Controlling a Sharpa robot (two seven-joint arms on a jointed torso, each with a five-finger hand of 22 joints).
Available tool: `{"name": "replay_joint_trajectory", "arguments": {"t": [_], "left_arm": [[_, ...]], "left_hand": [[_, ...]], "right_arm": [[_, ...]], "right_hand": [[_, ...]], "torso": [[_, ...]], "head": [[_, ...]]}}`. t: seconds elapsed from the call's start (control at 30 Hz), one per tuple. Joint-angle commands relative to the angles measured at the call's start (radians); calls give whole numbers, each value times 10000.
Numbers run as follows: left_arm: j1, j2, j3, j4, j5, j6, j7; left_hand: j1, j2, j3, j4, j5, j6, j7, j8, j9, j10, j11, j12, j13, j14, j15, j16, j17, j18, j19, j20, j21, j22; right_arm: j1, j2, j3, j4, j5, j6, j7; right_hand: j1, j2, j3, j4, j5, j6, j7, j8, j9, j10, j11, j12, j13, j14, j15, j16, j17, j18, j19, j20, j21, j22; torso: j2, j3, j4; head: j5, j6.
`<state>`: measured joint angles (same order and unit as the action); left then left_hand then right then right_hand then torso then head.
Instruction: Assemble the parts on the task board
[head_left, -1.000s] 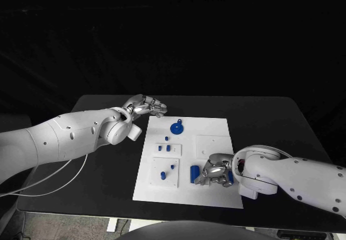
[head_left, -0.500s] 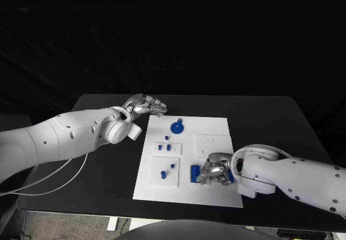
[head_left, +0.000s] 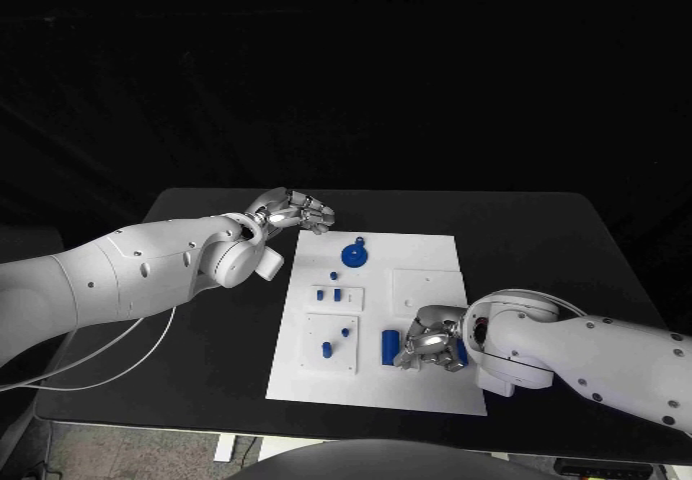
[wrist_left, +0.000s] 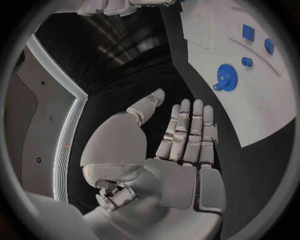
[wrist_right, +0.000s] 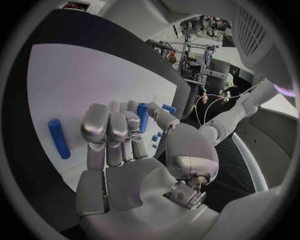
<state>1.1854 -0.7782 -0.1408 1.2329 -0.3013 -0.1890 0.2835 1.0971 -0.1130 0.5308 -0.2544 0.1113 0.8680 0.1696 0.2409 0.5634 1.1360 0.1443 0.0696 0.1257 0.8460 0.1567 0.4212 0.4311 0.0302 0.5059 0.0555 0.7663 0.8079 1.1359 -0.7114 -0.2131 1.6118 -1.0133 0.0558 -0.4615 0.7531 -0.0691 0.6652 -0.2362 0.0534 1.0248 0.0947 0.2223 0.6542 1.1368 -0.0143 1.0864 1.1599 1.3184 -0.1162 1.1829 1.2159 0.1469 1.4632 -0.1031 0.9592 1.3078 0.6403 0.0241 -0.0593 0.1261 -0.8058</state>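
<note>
The right hand (head_left: 433, 347) hovered empty over the white board (head_left: 433, 262); the left hand (head_left: 297, 211) rested flat, fingers straight, holding nothing.

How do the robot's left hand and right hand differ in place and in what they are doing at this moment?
Place: the left hand is at the far left corner of the task board; the right hand is over the board's near part.
Doing: the left hand holds nothing, fingers straight and side by side; the right hand has its fingers curled, also holding nothing.
Both are silver, on white arms.
</note>
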Motion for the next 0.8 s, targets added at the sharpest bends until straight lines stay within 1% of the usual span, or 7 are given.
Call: {"name": "replay_joint_trajectory", "arguments": {"t": [0.03, 0.13, 0.3, 0.43, 0.53, 0.7, 0.8], "left_arm": [[5, 16, 5, 8, 44, 160, 54], [5, 14, 5, 3, 44, 155, 59], [5, 8, 4, -14, 44, 147, 66], [5, 16, 4, -23, 44, 155, 63], [5, 23, 3, -45, 44, 150, 61], [5, 27, 2, -51, 44, 148, 62], [5, 24, 2, -39, 44, 153, 62]], "left_hand": [[-111, 6, -15, 46, -30, -48, 1, 25, -18, 14, 14, 18, -10, 26, 15, -55, 9, 150, 54, 18, -61, -5], [-111, 7, -15, 47, -29, -49, 1, 25, -18, 13, 14, 18, -11, 25, 15, -56, 10, 150, 53, 18, -62, -5], [-111, 6, -15, 48, -28, -51, 2, 25, -20, 12, 15, 18, -12, 25, 15, -58, 12, 150, 52, 18, -63, -4], [-111, 4, -15, 49, -29, -52, 3, 26, -21, 12, 15, 18, -13, 24, 16, -60, 14, 150, 51, 19, -64, -4], [-112, 2, -16, 50, -29, -53, 3, 26, -21, 11, 16, 18, -14, 24, 16, -62, 15, 150, 50, 19, -65, -4], [-113, 0, -17, 52, -30, -54, 3, 27, -22, 11, 16, 18, -15, 23, 16, -63, 17, 149, 50, 19, -66, -3], [-113, -1, -17, 52, -30, -54, 3, 27, -22, 11, 16, 18, -15, 23, 17, -64, 17, 149, 50, 19, -66, -3]], "right_arm": [[-24, -178, -21, 13, 94, -431, 217], [-20, -384, -16, 126, 379, -717, 490], [136, -706, 39, 298, 655, -976, 863], [285, -925, 165, 368, 1021, -1099, 1158], [295, -1046, 278, 385, 1402, -1020, 1460], [381, -1206, 324, 424, 1565, -976, 1336], [476, -1325, 328, 293, 1436, -741, 1116]], "right_hand": [[-95, -242, -155, -47, 36, -13, 36, 37, 2, 65, 16, -41, 3, 41, -2, -59, -12, 1149, 32, 74, 24, 90], [-205, -478, -374, -102, 22, -177, 75, -51, -27, 66, 48, -34, 11, 51, 17, -59, -2, 1149, 40, 54, 8, 74], [-340, -589, -654, -115, 19, -226, 95, -68, -18, 73, 67, -18, 26, 75, 35, -42, 29, 1149, 56, 11, -22, 48], [-412, -605, -812, -116, 11, -241, 95, -70, -7, 67, 67, -17, 32, 73, 31, -48, 35, 1149, 58, -25, -44, 35], [-423, -596, -848, -117, 13, -244, 93, -70, -4, 66, 65, -15, 35, 68, 29, -56, 33, 1149, 56, -38, -51, 31], [-433, -564, -903, -126, 14, -252, 91, -72, 1, 58, 62, -15, 39, 58, 23, -69, 32, 1149, 48, -64, -68, 24], [-428, -554, -910, -131, 14, -252, 90, -71, 2, 57, 61, -15, 40, 55, 22, -72, 30, 1149, 48, -68, -69, 24]], "torso": [[2, 0, 0], [-1, 5, 0], [-2, 5, -2], [1, 7, -6], [0, 9, -5], [0, 14, -5], [-1, 8, 1]], "head": [[-28, 20], [-40, 29], [-76, 73], [-127, 119], [-153, 157], [-183, 218], [-226, 232]]}}
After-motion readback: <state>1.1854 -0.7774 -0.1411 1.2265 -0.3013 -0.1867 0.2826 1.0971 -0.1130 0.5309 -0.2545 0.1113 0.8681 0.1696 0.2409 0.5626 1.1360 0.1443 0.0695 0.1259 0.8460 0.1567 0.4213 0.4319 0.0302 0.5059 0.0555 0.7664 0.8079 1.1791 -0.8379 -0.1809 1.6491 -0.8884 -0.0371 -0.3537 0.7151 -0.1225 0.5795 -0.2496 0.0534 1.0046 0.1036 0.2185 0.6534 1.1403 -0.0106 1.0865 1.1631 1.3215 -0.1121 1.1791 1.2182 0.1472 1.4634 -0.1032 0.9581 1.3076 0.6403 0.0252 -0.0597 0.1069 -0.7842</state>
